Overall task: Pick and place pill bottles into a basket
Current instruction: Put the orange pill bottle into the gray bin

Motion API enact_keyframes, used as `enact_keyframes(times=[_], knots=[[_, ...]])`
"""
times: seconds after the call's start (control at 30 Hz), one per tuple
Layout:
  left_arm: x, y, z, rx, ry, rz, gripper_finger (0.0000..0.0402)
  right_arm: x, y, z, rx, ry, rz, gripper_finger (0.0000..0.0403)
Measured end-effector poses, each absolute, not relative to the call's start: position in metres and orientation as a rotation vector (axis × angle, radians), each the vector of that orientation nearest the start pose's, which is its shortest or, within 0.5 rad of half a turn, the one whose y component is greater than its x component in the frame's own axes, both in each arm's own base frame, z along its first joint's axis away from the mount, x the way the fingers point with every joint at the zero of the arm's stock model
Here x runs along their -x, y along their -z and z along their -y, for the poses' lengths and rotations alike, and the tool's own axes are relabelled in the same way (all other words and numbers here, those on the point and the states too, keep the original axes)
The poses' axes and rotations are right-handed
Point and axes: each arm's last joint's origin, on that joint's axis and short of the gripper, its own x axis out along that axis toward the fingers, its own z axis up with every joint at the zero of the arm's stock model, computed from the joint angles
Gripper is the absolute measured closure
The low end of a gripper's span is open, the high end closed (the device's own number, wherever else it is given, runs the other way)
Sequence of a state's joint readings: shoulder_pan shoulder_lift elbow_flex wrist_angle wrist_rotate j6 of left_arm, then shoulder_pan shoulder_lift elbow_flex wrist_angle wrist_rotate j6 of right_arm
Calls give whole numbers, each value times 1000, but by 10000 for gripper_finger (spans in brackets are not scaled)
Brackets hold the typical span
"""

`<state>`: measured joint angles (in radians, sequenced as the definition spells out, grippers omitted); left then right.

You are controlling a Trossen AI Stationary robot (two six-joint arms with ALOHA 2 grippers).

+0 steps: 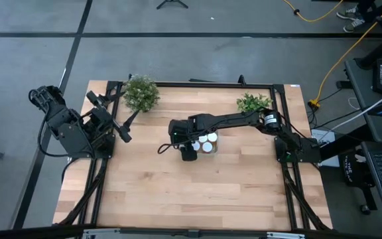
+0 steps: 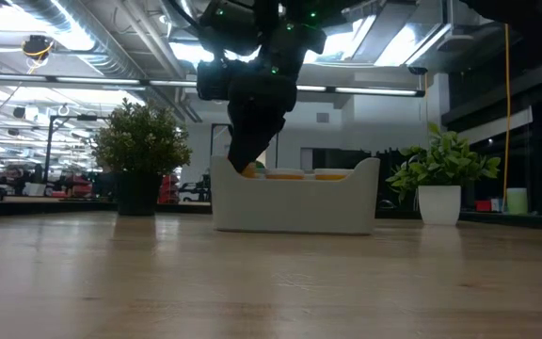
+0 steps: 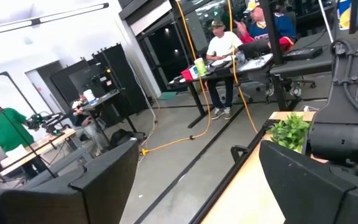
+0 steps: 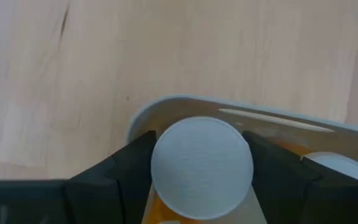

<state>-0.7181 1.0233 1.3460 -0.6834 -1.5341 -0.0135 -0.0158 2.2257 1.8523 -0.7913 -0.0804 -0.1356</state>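
The right arm reached in from three o'clock across the table, its right gripper (image 4: pixel 202 168) pointing down over the basket (image 1: pixel 207 145) at table centre, fingers grasping a pill bottle (image 4: pixel 202 167) inside one corner. The left gripper (image 3: pixel 191 180) waited spread at nine o'clock.

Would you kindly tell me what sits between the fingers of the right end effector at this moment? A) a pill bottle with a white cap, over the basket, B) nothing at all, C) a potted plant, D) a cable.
A: the right wrist view shows the white-capped pill bottle between the dark fingers of the right end effector, just inside the basket corner.
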Motion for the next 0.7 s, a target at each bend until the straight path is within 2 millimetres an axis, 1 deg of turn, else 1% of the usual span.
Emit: enact_keyframes(times=[0.4, 0.5, 0.7], knots=[[-140, -439, 84, -323, -798, -156, 70, -468, -190, 3, 1, -188, -1166, 162], [-140, -439, 84, -323, -798, -156, 70, -467, -190, 3, 14, -199, -1169, 147], [-140, -439, 84, -331, -797, -160, 70, -467, -190, 4, 4, -174, -1179, 98]])
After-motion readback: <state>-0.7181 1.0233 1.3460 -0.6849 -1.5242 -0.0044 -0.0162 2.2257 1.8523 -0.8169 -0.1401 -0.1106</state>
